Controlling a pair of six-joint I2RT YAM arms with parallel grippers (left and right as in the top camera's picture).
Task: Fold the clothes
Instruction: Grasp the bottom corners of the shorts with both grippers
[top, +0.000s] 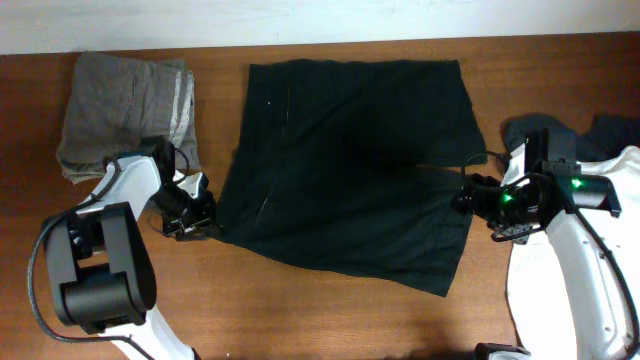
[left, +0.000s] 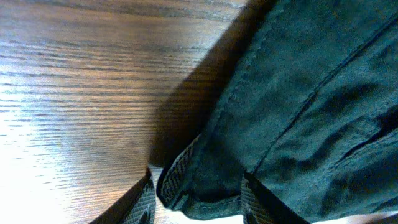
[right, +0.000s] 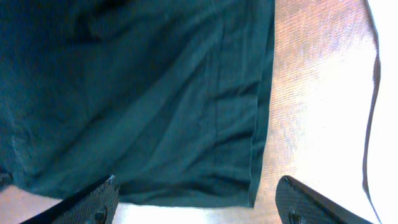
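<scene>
Your black shorts (top: 350, 160) lie spread out in the middle of the worktop (top: 300, 310). Your left hand (top: 205, 215) sits at the shorts' near left corner. Its fingers (left: 144, 202) stand parted, and the hemmed corner lies loose between them, not pinched. Your right hand (top: 468, 196) is at the shorts' right edge, released and spread wide, with the hem just ahead of its fingers (right: 93, 202). A folded grey-khaki garment (top: 125, 110) lies left of the shorts, and a dark garment (top: 545, 128) lies to their right.

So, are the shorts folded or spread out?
Spread out. The shorts lie flat on the table, both legs side by side pointing right, with no layer visibly doubled over.
</scene>
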